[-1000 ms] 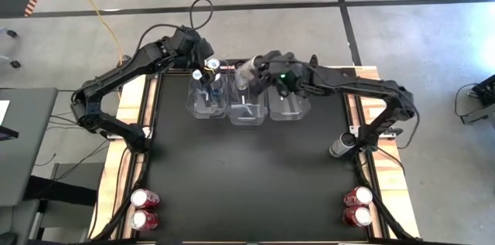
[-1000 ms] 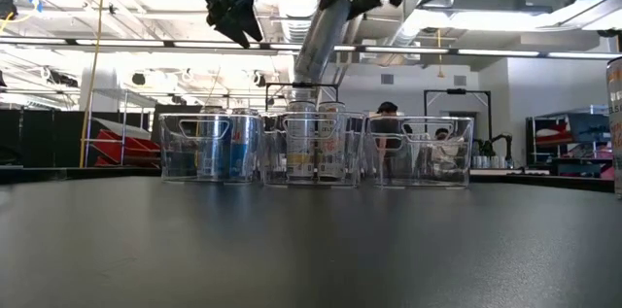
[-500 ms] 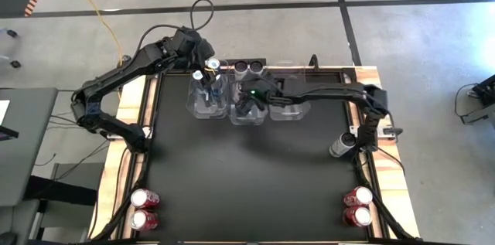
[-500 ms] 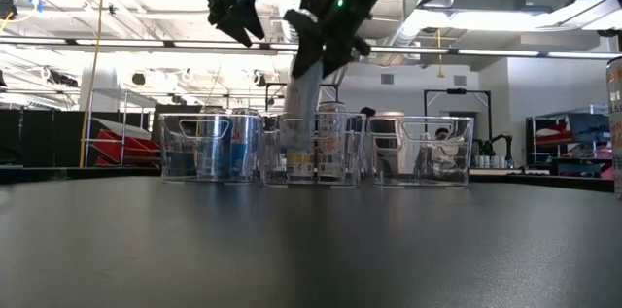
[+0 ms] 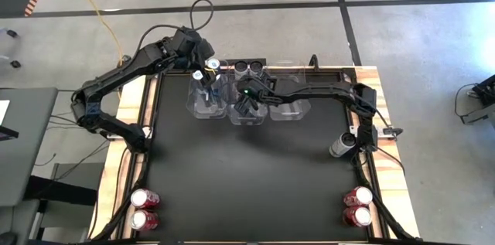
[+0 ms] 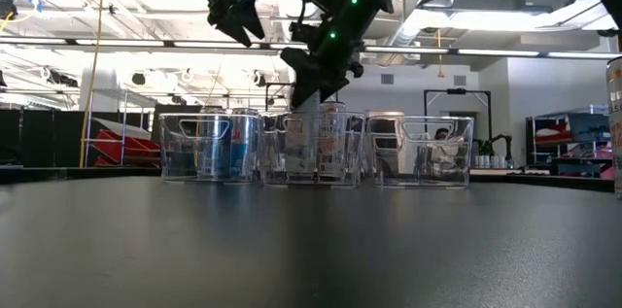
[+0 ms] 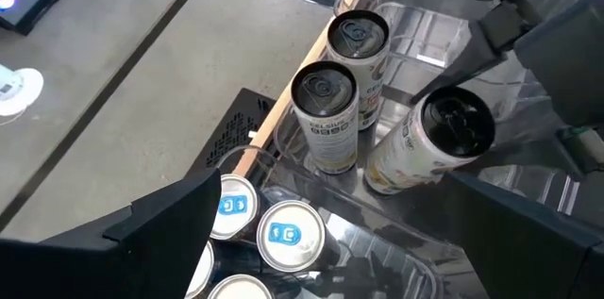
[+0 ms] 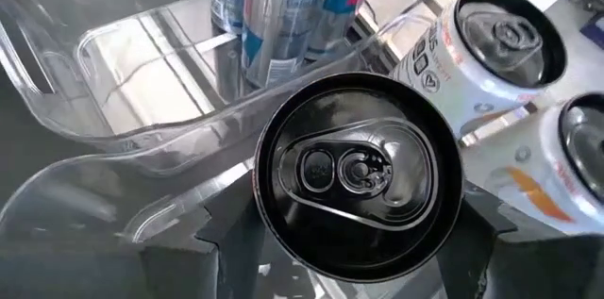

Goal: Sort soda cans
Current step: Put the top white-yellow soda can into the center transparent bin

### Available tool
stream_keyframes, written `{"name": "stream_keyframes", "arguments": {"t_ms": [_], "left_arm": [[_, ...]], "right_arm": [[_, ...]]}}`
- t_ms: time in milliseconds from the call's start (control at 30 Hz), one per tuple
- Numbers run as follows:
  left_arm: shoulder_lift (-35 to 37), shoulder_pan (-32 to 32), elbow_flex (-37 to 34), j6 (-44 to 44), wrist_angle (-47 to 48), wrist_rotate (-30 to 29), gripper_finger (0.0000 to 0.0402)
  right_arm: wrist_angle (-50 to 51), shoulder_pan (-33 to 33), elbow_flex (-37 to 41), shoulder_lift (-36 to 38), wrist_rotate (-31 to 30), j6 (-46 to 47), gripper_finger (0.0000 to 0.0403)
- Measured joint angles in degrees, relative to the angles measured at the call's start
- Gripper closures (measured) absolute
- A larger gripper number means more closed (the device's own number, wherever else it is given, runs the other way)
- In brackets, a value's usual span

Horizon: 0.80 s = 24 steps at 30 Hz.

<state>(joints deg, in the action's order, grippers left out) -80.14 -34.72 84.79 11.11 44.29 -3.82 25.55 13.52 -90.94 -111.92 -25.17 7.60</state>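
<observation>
Black table (image 5: 247, 175), three clear bins (image 5: 288, 110) at top centre; my right gripper (image 5: 246, 106) clamps a dark-topped can (image 8: 357, 182) inside the middle bin, left gripper (image 5: 207, 83) spread wide, empty.

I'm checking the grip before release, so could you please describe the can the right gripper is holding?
The can is a pale cylinder with a black top and pull tab, apparently metal. The right gripper holds it by its sides, slightly tilted, inside the middle clear bin, near two upright cans of the same kind.
</observation>
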Motion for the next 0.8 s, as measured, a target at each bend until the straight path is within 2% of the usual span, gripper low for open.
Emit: {"name": "stream_keyframes", "arguments": {"t_ms": [133, 300, 500, 800], "left_arm": [[0.00, 0.00, 0.00, -0.11, 0.00, -0.05, 0.0006], [0.00, 0.00, 0.00, -0.27, 0.00, -0.05, 0.0006], [0.00, 0.00, 0.00, -0.75, -0.02, -0.05, 0.0006], [0.00, 0.00, 0.00, -1.11, -0.02, -0.05, 0.0006]], "right_arm": [[-2.03, 1.40, 0.00, 0.00, 2.21, -0.62, 0.0160], [-1.57, 3.38, 0.00, 0.00, 5.63, 0.64, 0.0132], [-1.21, 4.69, 0.00, 0.00, 6.20, 1.80, 0.0098], [-2.68, 4.63, -0.07, 0.11, 6.98, 1.43, 0.0091]]}}
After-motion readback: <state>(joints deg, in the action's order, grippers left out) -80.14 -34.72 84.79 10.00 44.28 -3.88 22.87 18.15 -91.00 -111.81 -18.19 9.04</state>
